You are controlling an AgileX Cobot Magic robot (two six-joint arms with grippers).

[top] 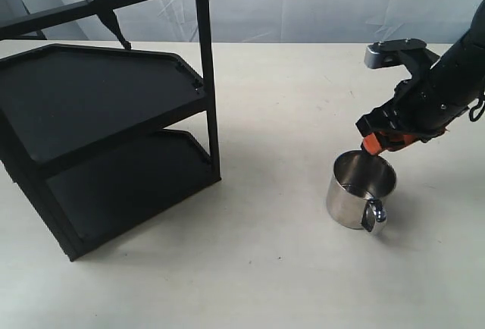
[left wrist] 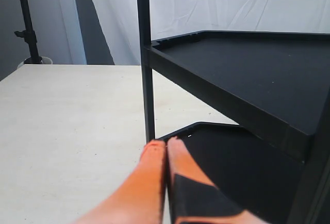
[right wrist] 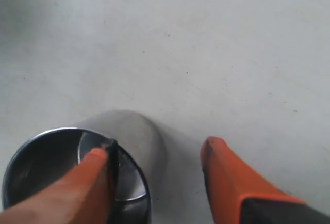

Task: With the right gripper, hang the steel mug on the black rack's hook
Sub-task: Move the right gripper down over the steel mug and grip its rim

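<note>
Mug, steel (top: 361, 190): upright on the table (top: 288, 268), lower right of the exterior frame, handle toward the camera; not yet lifted. Right gripper (top: 377, 144): at the mug's far rim, jaws apart, one orange finger (right wrist: 90, 175) dipping inside the mouth, the other outside the wall; grasp apparently pending. Left gripper (left wrist: 166, 149): fingers pressed together, idle beside the black rack (top: 106, 139). Hook (top: 108, 17): upper left, on the top crossbar, bare; lifting, carrying and hanging all remain.

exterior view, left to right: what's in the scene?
black rack with the hook on its top crossbar → steel mug upright on the table → right gripper, open, one finger inside the mug's rim, arm running off to the right.
</note>
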